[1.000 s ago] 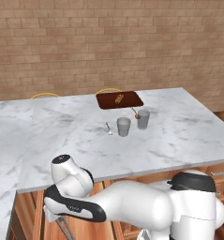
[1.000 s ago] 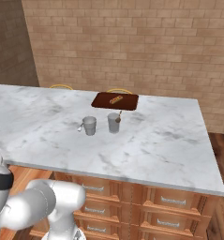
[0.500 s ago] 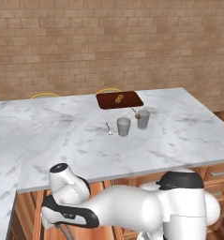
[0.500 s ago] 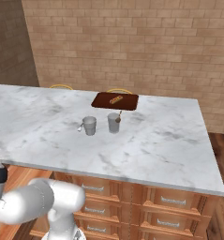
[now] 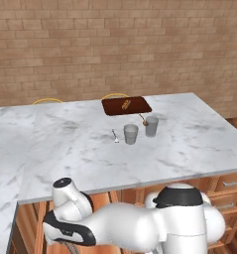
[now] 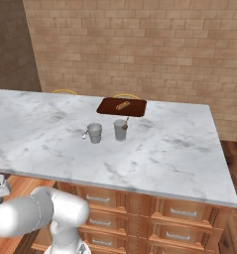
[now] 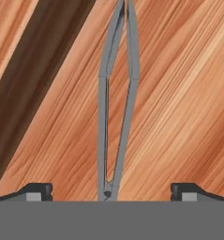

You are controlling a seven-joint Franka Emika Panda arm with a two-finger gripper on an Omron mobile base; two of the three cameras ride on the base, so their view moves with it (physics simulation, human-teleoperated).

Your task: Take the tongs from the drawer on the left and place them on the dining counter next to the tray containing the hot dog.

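- Nearby, two grey cups (image 5: 131, 134) stand at six o'clock of the flat dark-brown tray (image 5: 137, 107) on the white marble counter (image 5: 189, 144).
- Released two-finger gripper (image 7: 111, 190) straddles grey metal tongs (image 7: 115, 98) on reddish wood.

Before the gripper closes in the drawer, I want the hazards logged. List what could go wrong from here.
1. The thin grey metal tongs lie flat on the reddish wooden drawer floor between the open gripper fingertips; closing too high could let them slip out.
2. On the white marble dining counter, two grey cups stand just before the dark-brown rectangular tray; setting the tongs down there could knock one over.
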